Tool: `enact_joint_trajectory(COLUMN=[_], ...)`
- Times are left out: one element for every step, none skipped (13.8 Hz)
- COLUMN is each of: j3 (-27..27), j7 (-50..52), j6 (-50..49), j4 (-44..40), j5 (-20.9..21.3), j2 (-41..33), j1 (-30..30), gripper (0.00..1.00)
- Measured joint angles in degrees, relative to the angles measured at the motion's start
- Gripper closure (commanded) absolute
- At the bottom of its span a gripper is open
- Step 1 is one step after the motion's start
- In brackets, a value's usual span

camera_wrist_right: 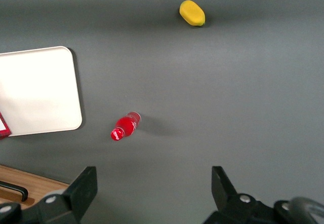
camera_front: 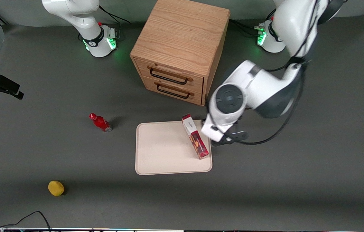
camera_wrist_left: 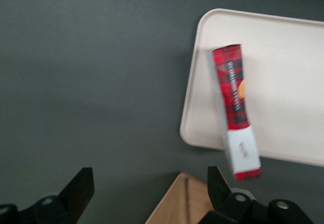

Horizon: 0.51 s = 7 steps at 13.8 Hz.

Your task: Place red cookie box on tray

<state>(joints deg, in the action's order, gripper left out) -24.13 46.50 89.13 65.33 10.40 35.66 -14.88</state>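
The front view looks steeply down from high in front of the robots, taking in the whole table, the wooden drawer cabinet and the tray. The left wrist camera looks straight down past the spread fingers of the gripper, sitting above the tray's edge and the red cookie box. The right wrist camera also faces down and catches a corner of the same tray.

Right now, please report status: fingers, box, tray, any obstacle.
Gripper open, empty, above table beside tray. Red cookie box lies on tray at the edge toward the working arm, white end overhanging the rim. Nothing blocks it.
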Motion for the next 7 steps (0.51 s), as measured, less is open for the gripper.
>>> enact_joint_trajectory(j3=[0.07,0.18,0.26,0.59,2.11,4.84,7.71], j7=[-4.89,-9.91,-14.8,-19.61,-23.78,-27.63,-31.13], j6=[-2.18,-3.91,-5.03,-5.57,-5.57,-5.41,-5.17], j4=[1.95,4.48,7.37,10.63,14.05,17.58,20.96], j5=[-1.49,-2.59,-3.34,-3.75,-3.95,-4.33,-4.71], j2=[-3.33,-6.67,-9.89,-13.25,-16.57,-19.9,-23.18], j1=[2.58,5.57,8.87,12.21,14.36,15.22,15.47], gripper=[0.0,0.0,0.0,0.0,0.0,0.0,0.0])
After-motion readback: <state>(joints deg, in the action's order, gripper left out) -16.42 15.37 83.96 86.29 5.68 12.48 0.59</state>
